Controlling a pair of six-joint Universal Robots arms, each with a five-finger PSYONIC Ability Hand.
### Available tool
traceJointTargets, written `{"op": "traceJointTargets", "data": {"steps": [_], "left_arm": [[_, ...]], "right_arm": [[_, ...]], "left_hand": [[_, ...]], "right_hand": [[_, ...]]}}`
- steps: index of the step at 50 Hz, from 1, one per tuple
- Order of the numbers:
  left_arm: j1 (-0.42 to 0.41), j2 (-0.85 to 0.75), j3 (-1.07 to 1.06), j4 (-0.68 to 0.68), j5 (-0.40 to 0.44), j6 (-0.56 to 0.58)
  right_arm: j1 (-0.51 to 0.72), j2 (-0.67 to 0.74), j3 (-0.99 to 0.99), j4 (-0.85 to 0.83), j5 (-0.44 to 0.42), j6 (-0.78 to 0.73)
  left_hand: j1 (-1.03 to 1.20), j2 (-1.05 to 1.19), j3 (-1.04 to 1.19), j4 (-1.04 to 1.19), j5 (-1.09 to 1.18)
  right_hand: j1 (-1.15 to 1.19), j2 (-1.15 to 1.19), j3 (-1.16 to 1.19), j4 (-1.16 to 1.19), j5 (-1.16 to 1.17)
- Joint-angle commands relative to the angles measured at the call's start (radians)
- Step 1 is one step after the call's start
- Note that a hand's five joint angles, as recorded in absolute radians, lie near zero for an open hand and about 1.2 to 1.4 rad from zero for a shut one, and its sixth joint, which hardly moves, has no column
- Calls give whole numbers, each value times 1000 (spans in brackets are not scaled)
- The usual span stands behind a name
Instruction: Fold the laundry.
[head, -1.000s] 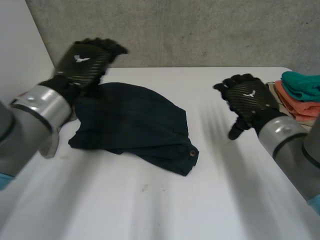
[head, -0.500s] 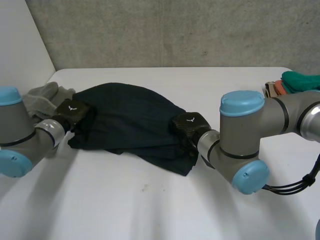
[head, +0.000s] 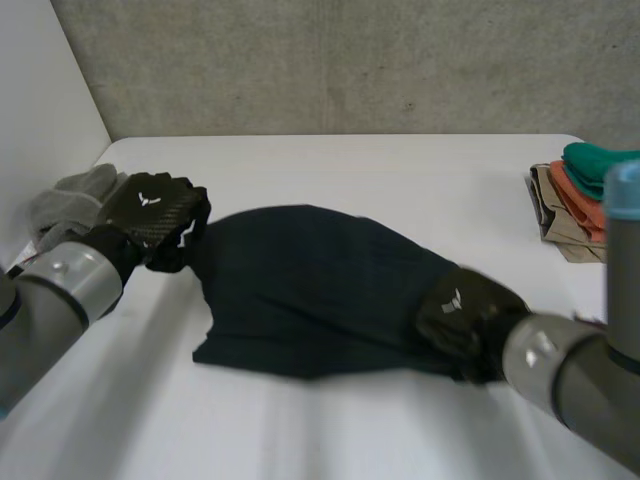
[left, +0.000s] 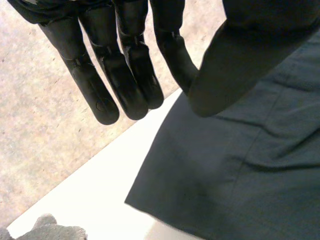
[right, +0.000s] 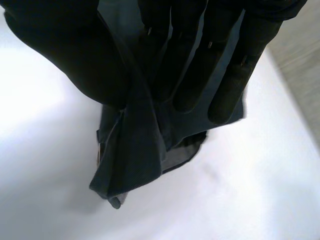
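A dark navy garment (head: 320, 290) hangs stretched between my two hands above the white table (head: 400, 170). My left hand (head: 150, 212) grips its far left corner; in the left wrist view the thumb lies over the cloth (left: 240, 165) and pinches it against the fingers (left: 125, 75). My right hand (head: 462, 315) holds the near right end. In the right wrist view, a bunched fold of the cloth (right: 135, 150) is clamped between thumb and fingers (right: 220, 75). The garment's lower edge sags toward the table.
A crumpled grey cloth (head: 75, 195) lies at the table's left edge, just behind my left hand, also seen past the fingertips (left: 45, 231). A stack of folded clothes (head: 585, 190), teal on top, sits at the far right. A concrete wall stands behind the table.
Both hands came down to the garment's ends and closed on them. They have since lifted it and drawn it toward the front right, so it now hangs spread between them.
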Motion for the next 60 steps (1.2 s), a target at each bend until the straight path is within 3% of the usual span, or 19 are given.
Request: {"op": "traceJointTargets", "data": {"steps": [1, 4, 9, 17, 31, 34, 36, 38, 39, 41, 42, 44, 50, 54, 60], "left_arm": [[-46, 86, -83, -11, -7, 1], [-51, 66, -79, -8, -9, -1], [-76, -48, -45, -3, -7, -3], [-91, -216, 50, 0, -7, 5], [-92, -445, 236, 7, -7, 10], [-92, -490, 271, 7, -9, 10], [-95, -516, 292, 6, -9, 10], [-100, -531, 308, 6, -9, 10], [-102, -536, 311, 7, -7, 10], [-106, -542, 314, 7, -7, 11], [-111, -543, 317, 7, -7, 10], [-114, -543, 317, 10, -6, 10], [-128, -510, 320, 11, -21, 10], [-114, -331, 314, 3, -78, -1], [-114, -104, 319, -29, -79, -4]], "right_arm": [[-14, -101, 111, 101, -10, -65], [-14, -102, 97, 25, -6, -44], [-30, -107, 7, -93, 3, 95], [-120, -96, -87, -92, -12, 229], [-126, 270, -215, -173, -26, 398], [-126, 301, -219, -221, -27, 418], [-125, 315, -219, -270, -30, 435], [-120, 323, -215, -313, -30, 443], [-120, 323, -213, -322, -30, 443], [-120, 315, -212, -342, -30, 443], [-122, 314, -212, -345, -30, 440], [-126, 310, -208, -347, -32, 433], [-125, 225, -212, -340, -27, 429], [-134, 143, -222, -339, -30, 426], [-134, 27, -262, -302, -20, 332]], "left_hand": [[-594, -600, -597, -607, -595], [-722, -728, -725, -735, -723], [-716, -722, -720, -729, -717], [-707, -714, -711, -720, -708], [-704, -711, -708, -717, -705], [-681, -687, -684, -694, -682], [-628, -635, -632, -641, -629], [-415, -422, -419, -428, -416], [-329, -336, -333, -342, -330], [-171, -177, -174, -184, -172], [66, 59, 62, 53, 64], [284, 277, 280, 271, 283], [285, 278, 281, 272, 284], [285, 278, 281, 272, 284], [285, 278, 281, 272, 284]], "right_hand": [[-491, -583, -590, -602, -565], [-766, -857, -865, -877, -840], [-766, -858, -865, -877, -840], [-754, -846, -854, -865, -829], [-716, -808, -816, -827, -791], [-617, -708, -716, -727, -691], [-303, -395, -403, -414, -378], [298, 206, 198, 187, 223], [310, 219, 211, 200, 236], [311, 219, 211, 200, 236], [311, 219, 211, 200, 236], [311, 219, 211, 200, 236], [311, 219, 211, 200, 236], [311, 219, 211, 200, 236], [311, 219, 211, 200, 236]]}}
